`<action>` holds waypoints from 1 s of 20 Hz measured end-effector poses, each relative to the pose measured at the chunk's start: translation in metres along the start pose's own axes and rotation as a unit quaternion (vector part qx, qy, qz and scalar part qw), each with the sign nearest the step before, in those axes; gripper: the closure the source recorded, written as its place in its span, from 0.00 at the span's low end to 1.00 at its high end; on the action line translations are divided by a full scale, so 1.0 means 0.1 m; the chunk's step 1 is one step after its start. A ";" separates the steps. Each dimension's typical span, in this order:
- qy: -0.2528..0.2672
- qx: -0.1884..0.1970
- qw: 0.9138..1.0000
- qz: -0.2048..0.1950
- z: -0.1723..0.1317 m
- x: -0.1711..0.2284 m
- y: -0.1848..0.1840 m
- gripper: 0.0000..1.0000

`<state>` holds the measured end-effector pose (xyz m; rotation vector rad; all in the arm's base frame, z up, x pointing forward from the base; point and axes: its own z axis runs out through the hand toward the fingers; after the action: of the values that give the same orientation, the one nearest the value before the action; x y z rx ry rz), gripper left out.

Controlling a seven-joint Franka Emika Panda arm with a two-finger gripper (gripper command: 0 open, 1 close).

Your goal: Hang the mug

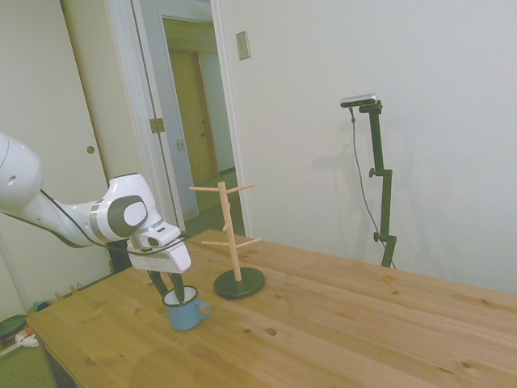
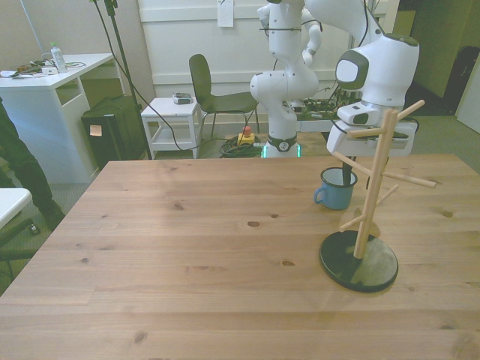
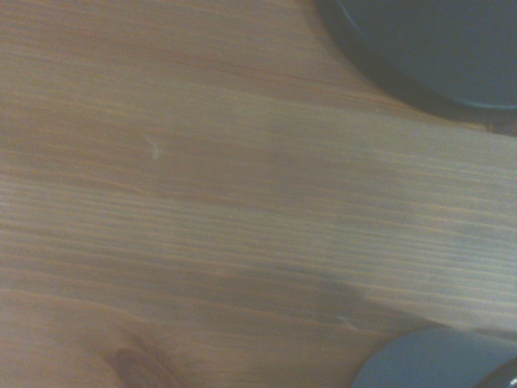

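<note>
The blue mug [image 1: 186,312] [image 2: 334,192] stands upright on the wooden table [image 1: 339,323], with its handle toward the front view's left. My gripper [image 1: 171,291] [image 2: 345,178] comes down from above onto its rim. One finger is inside the mug and the other outside its wall on the robot's side, and the gripper is open around the mug's wall. The wooden peg rack [image 1: 233,234] [image 2: 373,187] stands on a dark round base right beside the mug. In the wrist view, a blurred blue edge of the mug [image 3: 440,360] shows.
The rack's dark base [image 1: 239,284] [image 2: 358,260] [image 3: 420,48] sits close to the mug, and its pegs point out at several heights. A person's dark sleeve [image 2: 15,165] is at the front view's left edge, off the table.
</note>
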<state>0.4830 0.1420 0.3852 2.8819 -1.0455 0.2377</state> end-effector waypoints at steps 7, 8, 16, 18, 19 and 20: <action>0.001 -0.007 1.000 -0.005 0.04 -0.02 0.03 1.00; 0.001 -0.008 1.000 -0.005 0.05 -0.03 0.03 1.00; 0.003 -0.016 1.000 -0.002 0.08 -0.04 0.07 1.00; 0.002 -0.021 1.000 0.000 0.07 -0.03 0.09 1.00; 0.001 -0.025 1.000 0.001 0.04 -0.03 0.11 1.00; 0.001 -0.029 1.000 0.002 0.00 -0.02 0.13 1.00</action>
<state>0.4728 0.1332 0.3851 2.8270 -1.0395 0.2070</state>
